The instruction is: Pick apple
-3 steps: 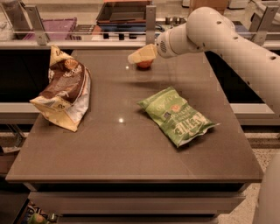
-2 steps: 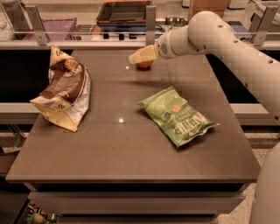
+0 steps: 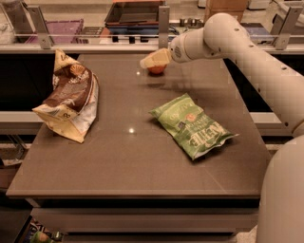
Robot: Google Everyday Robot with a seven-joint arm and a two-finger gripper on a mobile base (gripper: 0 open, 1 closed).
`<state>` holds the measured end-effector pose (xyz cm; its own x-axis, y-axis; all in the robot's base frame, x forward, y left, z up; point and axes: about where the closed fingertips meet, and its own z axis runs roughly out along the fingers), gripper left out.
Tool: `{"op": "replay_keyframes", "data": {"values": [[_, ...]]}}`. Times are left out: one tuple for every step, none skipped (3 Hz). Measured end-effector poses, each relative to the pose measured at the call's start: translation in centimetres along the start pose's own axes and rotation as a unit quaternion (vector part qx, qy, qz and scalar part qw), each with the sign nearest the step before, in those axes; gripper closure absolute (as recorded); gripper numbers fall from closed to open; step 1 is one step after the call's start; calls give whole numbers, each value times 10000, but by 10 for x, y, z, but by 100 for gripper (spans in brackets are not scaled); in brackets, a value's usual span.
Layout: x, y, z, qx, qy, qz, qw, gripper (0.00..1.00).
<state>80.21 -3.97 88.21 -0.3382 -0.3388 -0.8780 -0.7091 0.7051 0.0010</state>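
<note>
A small red-orange apple (image 3: pixel 156 69) sits on the brown table (image 3: pixel 118 156) near its far edge, at the middle. My gripper (image 3: pixel 151 60) reaches in from the right at the end of the white arm (image 3: pixel 237 42) and sits right over the apple, covering its top. Only the apple's lower part shows under the cream-coloured gripper tip.
A green snack bag (image 3: pixel 192 125) lies right of the table's middle. A brown and white snack bag (image 3: pixel 70 97) stands at the left. Shelving and a dark tray (image 3: pixel 135 12) run behind the far edge. The upper part of my white arm (image 3: pixel 282 199) fills the lower right corner.
The gripper has stayed over the apple, with only a slight shift. The bags have not moved.
</note>
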Motion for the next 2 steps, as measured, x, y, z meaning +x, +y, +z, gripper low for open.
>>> {"op": "replay_keyframes", "data": {"values": [[8, 10, 28, -198, 161, -77, 9996, 0], [9, 10, 29, -203, 165, -78, 9996, 0]]}}
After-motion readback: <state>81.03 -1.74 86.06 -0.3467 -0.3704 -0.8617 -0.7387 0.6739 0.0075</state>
